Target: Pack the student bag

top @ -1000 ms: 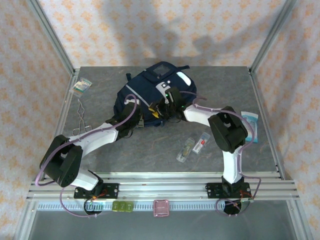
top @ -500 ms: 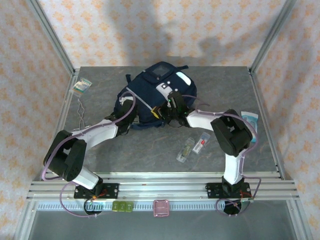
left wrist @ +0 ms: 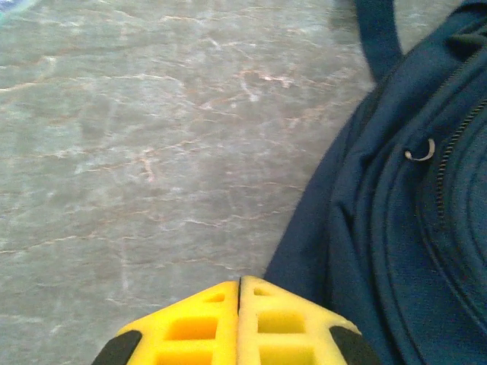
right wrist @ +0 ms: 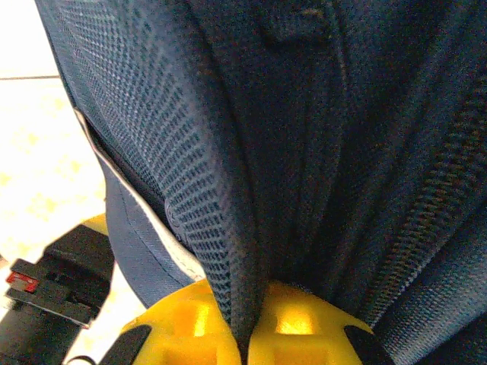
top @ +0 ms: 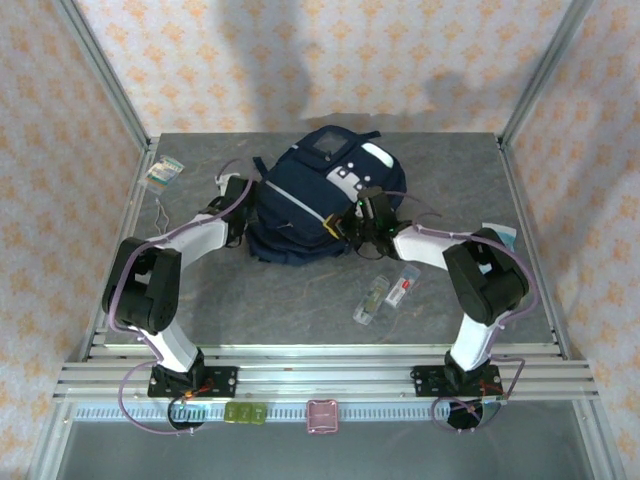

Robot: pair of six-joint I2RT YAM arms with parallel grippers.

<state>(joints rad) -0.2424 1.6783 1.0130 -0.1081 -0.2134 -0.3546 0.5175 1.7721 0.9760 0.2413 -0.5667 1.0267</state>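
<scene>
Two arms flank a navy bag [top: 300, 205] lying flat on the far half of a grey table [top: 260, 300]. The bag's long axis runs roughly from 1 o'clock to 7 o'clock, its top end toward the far wall and its pale patches facing up.

The left arm [top: 150, 290] rises from its base at 7 o'clock, bends at a raised elbow and stretches its forearm to the bag's 9 o'clock flank. The right arm [top: 480, 290] climbs from 5 o'clock, folds back at the elbow and reaches low toward the bag's 4 o'clock side.

In the left wrist view the left gripper [left wrist: 239, 285] sits just beside the bag's edge, its yellow fingers [left wrist: 190, 327] pressed together with nothing between them. The right gripper [right wrist: 247, 334] pinches a fold of the bag's mesh fabric between its fingers [right wrist: 304, 319].

Two clear packets [top: 388, 293] lie at the bag's 5 o'clock. A small pack [top: 163, 172] rests near the table's 10 o'clock corner, and a pale-blue one [top: 500, 235] lies at its 3 o'clock edge.
</scene>
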